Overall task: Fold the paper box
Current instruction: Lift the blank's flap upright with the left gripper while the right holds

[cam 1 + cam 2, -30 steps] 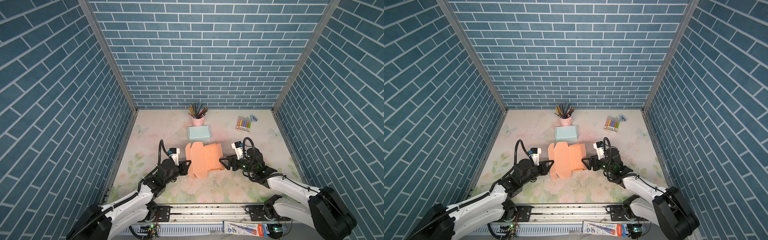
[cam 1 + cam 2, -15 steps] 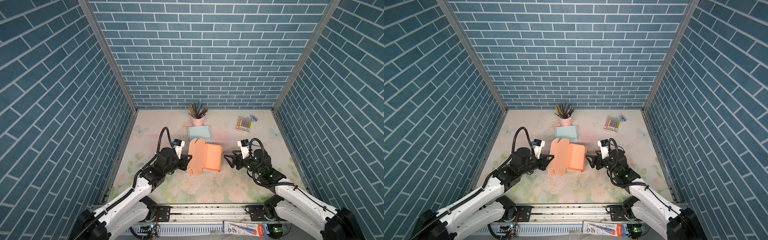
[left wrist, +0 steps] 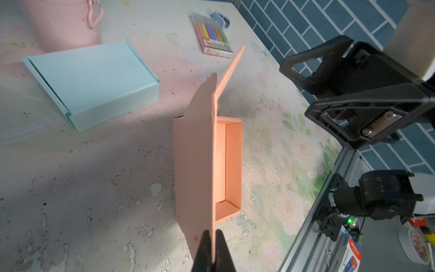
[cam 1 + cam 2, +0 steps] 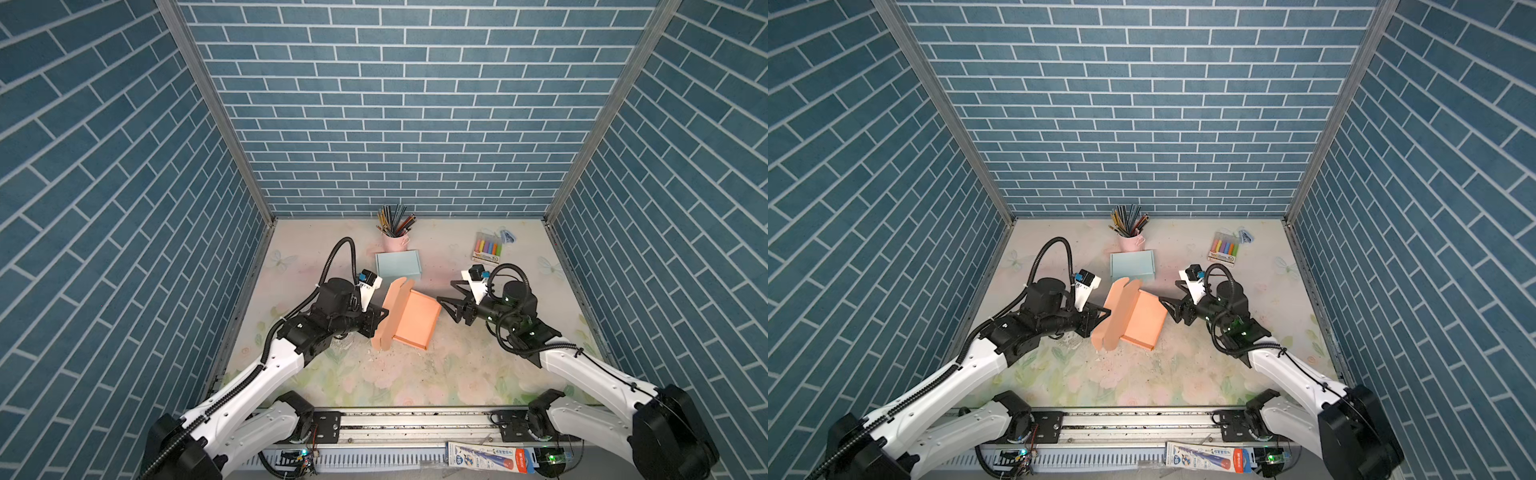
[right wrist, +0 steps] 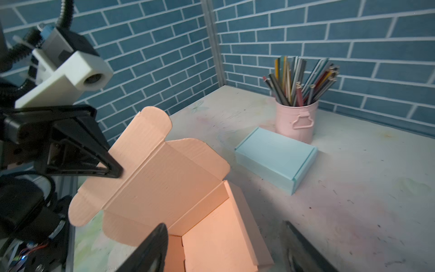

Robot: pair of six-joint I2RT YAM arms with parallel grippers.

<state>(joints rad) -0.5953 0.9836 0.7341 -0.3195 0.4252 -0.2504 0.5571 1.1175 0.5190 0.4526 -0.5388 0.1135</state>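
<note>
- Centrally on the table (image 4: 374, 374), the paper box (image 4: 417, 322) lay as a salmon-orange corrugated tray. Its side walls were erected and its lid panel was raised steeply, with rounded ear flaps.
- The left gripper (image 3: 213, 234) was clamped on the lid's free edge, at the box's left side.
- The right gripper (image 4: 444, 291) had its jaws spread wide and gripped nothing, just beside the tray's right wall.
- A pale blue box (image 4: 397, 264) sat just behind.

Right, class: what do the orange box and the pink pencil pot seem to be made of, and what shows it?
The orange box: thin corrugated card, matt; fine ribbing and creased fold lines show. The pink pencil pot: probably painted metal, satin finish, with a raised handle on its side; plastic is possible.
</note>
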